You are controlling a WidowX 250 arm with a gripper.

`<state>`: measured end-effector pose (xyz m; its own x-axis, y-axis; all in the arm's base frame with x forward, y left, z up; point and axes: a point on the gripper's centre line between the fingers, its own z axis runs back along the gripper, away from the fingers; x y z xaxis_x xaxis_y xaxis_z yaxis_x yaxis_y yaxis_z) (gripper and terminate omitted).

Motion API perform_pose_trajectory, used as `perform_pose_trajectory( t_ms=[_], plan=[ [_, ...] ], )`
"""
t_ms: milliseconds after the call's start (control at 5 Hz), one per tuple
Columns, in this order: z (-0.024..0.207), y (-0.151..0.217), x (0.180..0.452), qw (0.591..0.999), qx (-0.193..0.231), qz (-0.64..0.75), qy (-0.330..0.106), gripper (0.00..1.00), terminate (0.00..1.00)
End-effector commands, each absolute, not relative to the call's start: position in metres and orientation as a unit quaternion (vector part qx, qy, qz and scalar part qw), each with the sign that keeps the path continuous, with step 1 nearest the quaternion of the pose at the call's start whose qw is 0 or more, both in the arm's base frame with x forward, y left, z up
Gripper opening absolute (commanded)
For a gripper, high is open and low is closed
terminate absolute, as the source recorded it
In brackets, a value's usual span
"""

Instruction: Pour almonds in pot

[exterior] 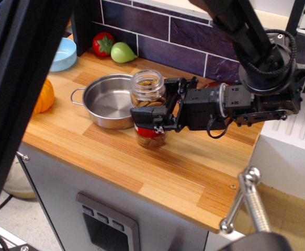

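On the wooden counter [157, 167], everything sits around the pot [109, 100], a shiny steel pan lying empty. Just beside the pot's right rim stands the open glass jar [148, 107], upright, with the almonds [147, 99] visible inside. The gripper [157, 104] reaches in from the jar's right side, its black fingers closed around the jar's middle, one in front and one behind. Behind the pot, against the dark tiles, lie a red pepper [103, 43] and a green pear [123, 52]; a blue bowl [64, 54] sits back-left.
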<state>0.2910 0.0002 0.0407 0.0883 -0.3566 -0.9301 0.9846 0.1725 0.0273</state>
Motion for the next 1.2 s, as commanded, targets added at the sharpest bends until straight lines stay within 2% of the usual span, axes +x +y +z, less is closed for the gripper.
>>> perform_pose_trajectory(
  t_ms=[0,200,400,600,800,1000],
  plan=[
    [0.077,0.006,0.283,0.689,0.339,-0.557,0.317,0.0,0.0],
    [0.084,0.008,0.281,0.718,0.25,-0.599,0.253,0.0,0.0],
    [0.092,0.009,0.281,0.737,0.143,-0.631,0.194,0.0,0.0],
    [0.094,0.007,0.281,0.736,0.082,-0.653,0.157,0.0,0.0],
    [0.089,0.004,0.28,0.725,0.05,-0.67,0.152,0.0,0.0],
    [0.089,-0.004,0.277,0.705,-0.007,-0.695,0.14,0.0,0.0]
  ],
)
